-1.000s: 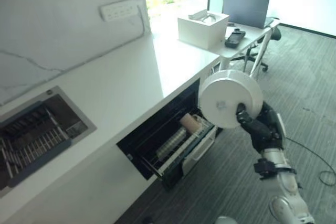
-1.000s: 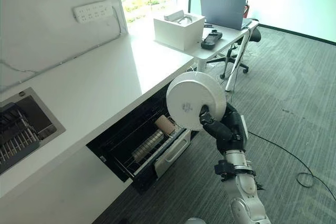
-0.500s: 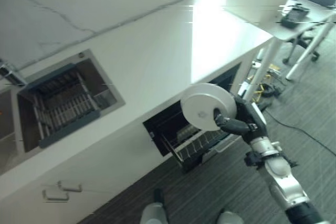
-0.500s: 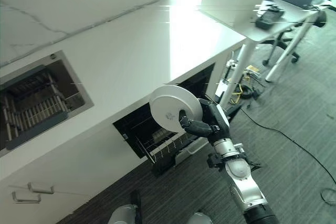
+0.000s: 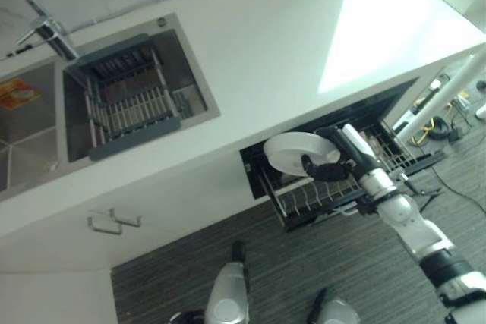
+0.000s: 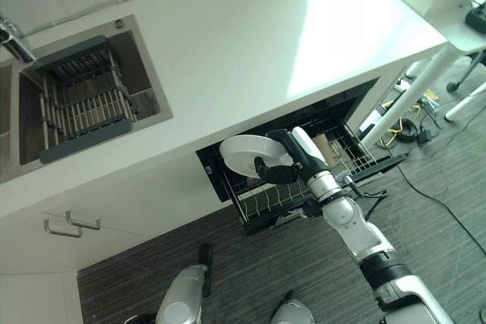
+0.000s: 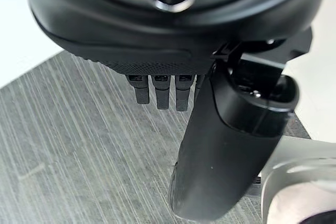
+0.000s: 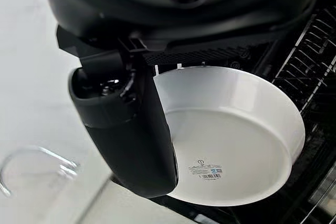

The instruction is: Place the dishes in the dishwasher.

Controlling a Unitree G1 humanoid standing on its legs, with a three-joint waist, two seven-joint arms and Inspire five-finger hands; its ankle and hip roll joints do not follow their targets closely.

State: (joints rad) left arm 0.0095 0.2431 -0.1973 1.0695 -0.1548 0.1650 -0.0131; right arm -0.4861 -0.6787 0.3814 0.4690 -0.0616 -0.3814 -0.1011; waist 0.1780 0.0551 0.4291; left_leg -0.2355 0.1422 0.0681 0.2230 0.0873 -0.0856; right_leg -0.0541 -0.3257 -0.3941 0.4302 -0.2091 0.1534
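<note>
My right hand [image 5: 317,167] is shut on a white round plate [image 5: 291,152], thumb over its rim. It holds the plate tilted at the left end of the open dishwasher [image 5: 380,123], just above the pulled-out wire rack [image 5: 319,199]. In the right wrist view the plate [image 8: 236,150] shows its underside past the thumb [image 8: 128,129], with dark rack wires [image 8: 310,51] beside it. A brownish item [image 6: 325,144] sits further right in the rack. My left hand [image 7: 173,35] hangs over grey carpet with fingers straight and nothing in it.
The white counter [image 5: 288,58] runs above the dishwasher. A sink [image 5: 34,138] with a grey dish rack [image 5: 129,100] and a faucet [image 5: 49,36] lies at the left. A cabinet handle [image 5: 114,220] is below it. Desk legs and cables [image 6: 414,123] stand at the right.
The camera has swung down and left along the counter. My right hand has carried the plate lower, from in front of the dishwasher to just over its rack.
</note>
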